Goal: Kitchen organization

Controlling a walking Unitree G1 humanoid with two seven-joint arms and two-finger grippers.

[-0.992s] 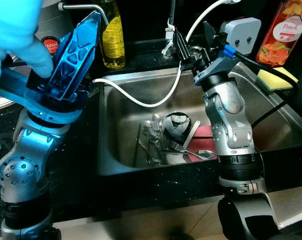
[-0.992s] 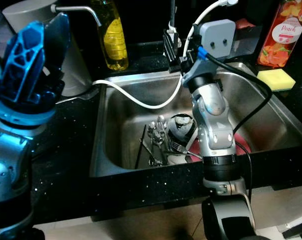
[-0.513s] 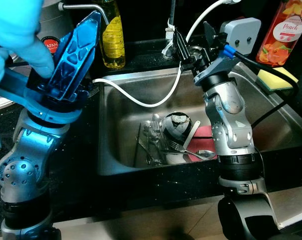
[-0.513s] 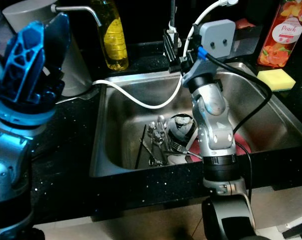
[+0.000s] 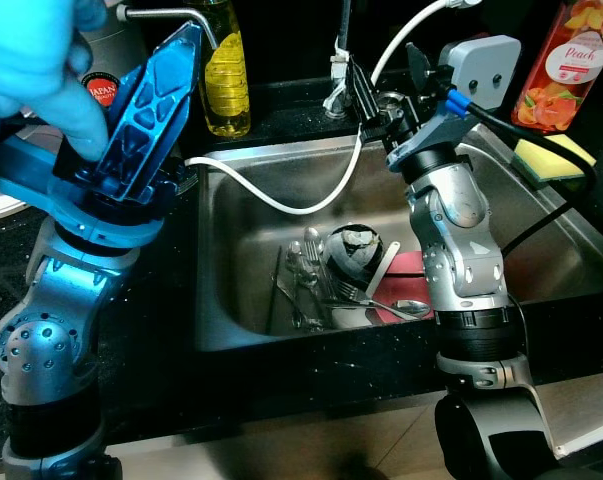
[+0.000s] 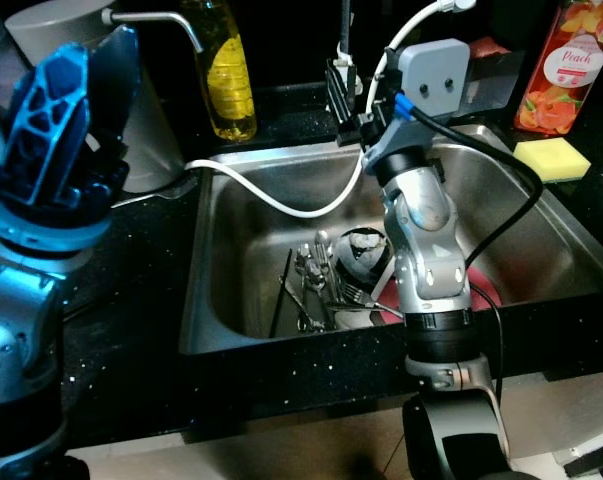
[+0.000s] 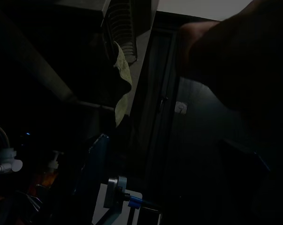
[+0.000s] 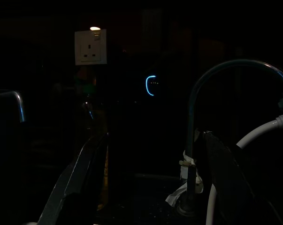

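Bare hand (image 5: 31,60) shifted slightly on left tool (image 5: 146,110), its grip unclear, right tool (image 5: 381,85) spread open, empty, behind sink (image 5: 231,290), cutlery (image 5: 306,275) inside.

Around the sink (image 5: 231,300), our way down is crowded: cutlery (image 5: 306,275) and a bowl (image 5: 356,248) cover its floor, a white hose (image 5: 281,200) crosses its back, and our right arm (image 5: 456,240) stands over its front rim. Its left wall stays open.
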